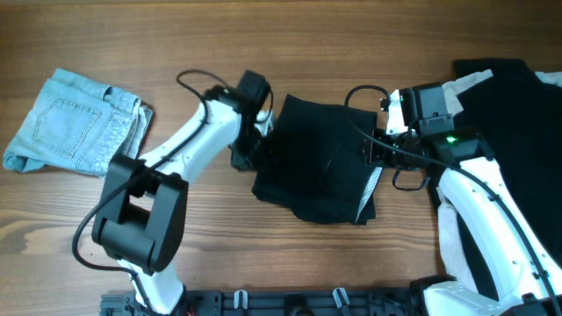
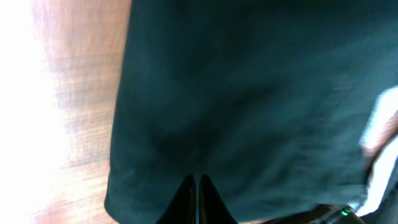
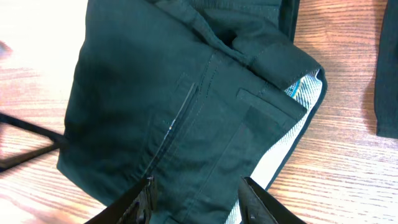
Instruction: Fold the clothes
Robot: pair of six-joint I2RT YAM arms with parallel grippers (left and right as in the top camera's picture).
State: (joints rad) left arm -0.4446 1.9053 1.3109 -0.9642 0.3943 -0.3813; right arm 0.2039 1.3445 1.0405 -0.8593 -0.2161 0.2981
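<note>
The black shorts point(image 1: 320, 162) lie folded into a rough square at the middle of the table, with a white-lined waistband at their right edge. My left gripper point(image 1: 255, 132) is at their left edge. In the left wrist view its fingers point(image 2: 196, 185) are shut tight together, low over the blurred black cloth point(image 2: 249, 93). My right gripper point(image 1: 379, 151) is at the shorts' right edge. In the right wrist view it point(image 3: 196, 190) is open, straddling the black shorts point(image 3: 155, 93) near a seam and pocket. A heap of black and off-white garments point(image 1: 514, 123) lies at the far right.
A folded pair of light blue denim shorts point(image 1: 75, 123) lies at the far left. Bare wooden tabletop point(image 1: 263, 254) surrounds the black shorts. A black rail point(image 1: 290, 303) runs along the front edge. The right arm's base sits at the front rail, beside the garment heap.
</note>
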